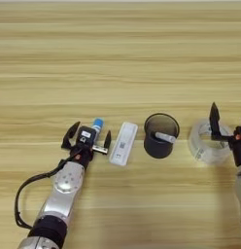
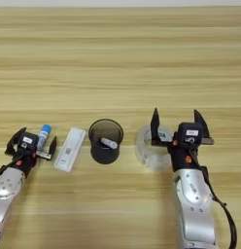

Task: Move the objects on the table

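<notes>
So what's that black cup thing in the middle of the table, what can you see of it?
The black mesh cup stands upright on the wooden table, its round mouth open to the camera. A small pale, stubby item lies inside. It sits between the flat white device and the clear tape roll, touching neither.

Both arms reach in from the tabletop's near edge, left gripper (image 1: 88, 137) and right gripper (image 2: 177, 127) spread wide.
</notes>
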